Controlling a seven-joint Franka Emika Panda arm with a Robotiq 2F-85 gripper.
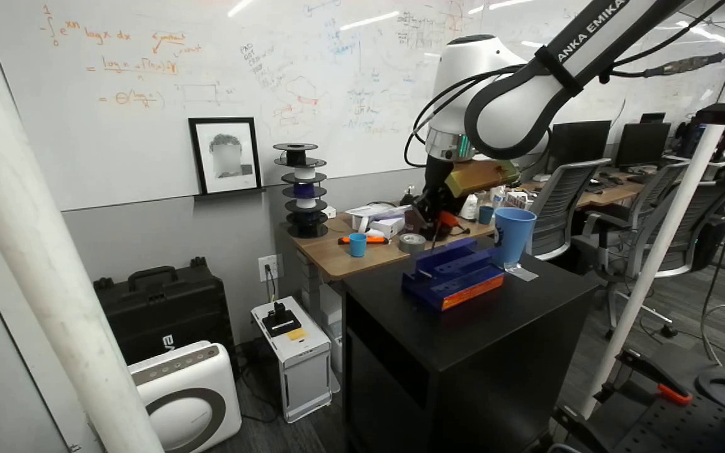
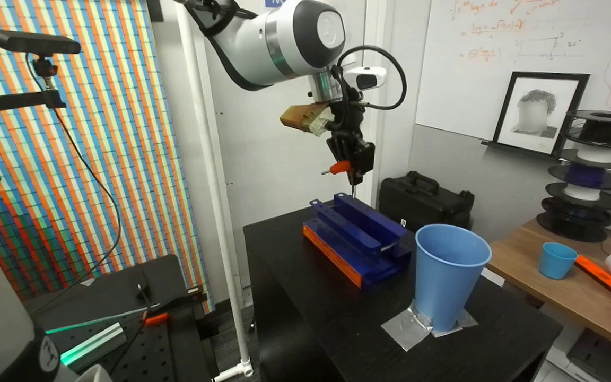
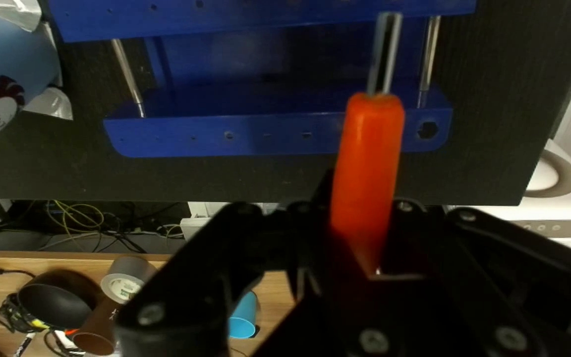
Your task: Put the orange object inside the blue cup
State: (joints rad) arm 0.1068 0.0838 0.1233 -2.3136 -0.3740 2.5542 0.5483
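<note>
The orange object is an orange-handled tool (image 3: 370,148) with a short metal shaft. It also shows in both exterior views (image 1: 448,220) (image 2: 341,167). My gripper (image 2: 356,163) is shut on its handle, and in an exterior view the shaft points sideways. The gripper holds it above the blue metal rack (image 2: 356,233). The fingertips are dark and partly hidden in the wrist view (image 3: 362,213). The large light-blue cup (image 2: 446,286) stands upright, taped to the black cabinet top, apart from the gripper; it also shows at the wrist view's upper left (image 3: 10,54) and in an exterior view (image 1: 513,236).
The rack, with an orange side strip, lies on the black cabinet top (image 2: 295,286) between gripper and cup. A thin metal rod shows below the fingertips; its owner is unclear. A smaller blue cup (image 1: 357,245) and grey tape roll (image 1: 411,243) stand on the wooden desk (image 1: 331,255).
</note>
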